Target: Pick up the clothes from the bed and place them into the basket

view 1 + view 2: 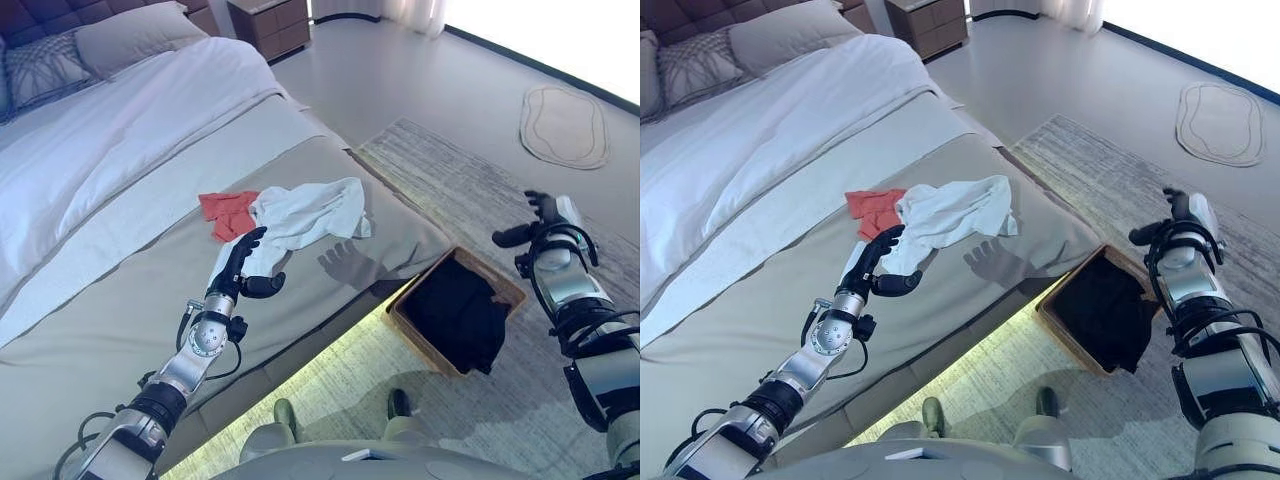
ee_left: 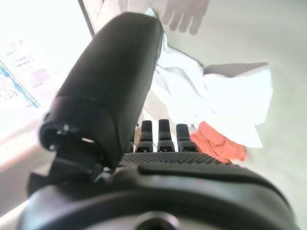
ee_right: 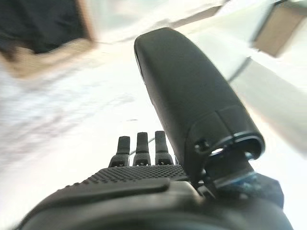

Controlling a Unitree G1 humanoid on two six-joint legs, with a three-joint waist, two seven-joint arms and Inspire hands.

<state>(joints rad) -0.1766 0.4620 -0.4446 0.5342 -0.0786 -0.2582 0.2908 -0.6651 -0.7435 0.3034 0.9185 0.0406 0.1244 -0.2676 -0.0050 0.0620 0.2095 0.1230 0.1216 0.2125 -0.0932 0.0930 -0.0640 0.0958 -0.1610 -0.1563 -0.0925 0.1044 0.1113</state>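
Bed: my left hand, fingers spread, is held near white garment; right hand moves open beyond basket.

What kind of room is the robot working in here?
Most likely a bedroom: a made bed with pillows, a wooden nightstand beside it, and a laundry basket on the rug.

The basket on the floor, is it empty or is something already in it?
Not empty. The basket beside the bed already holds dark clothing, which fills most of it and drapes over one rim.
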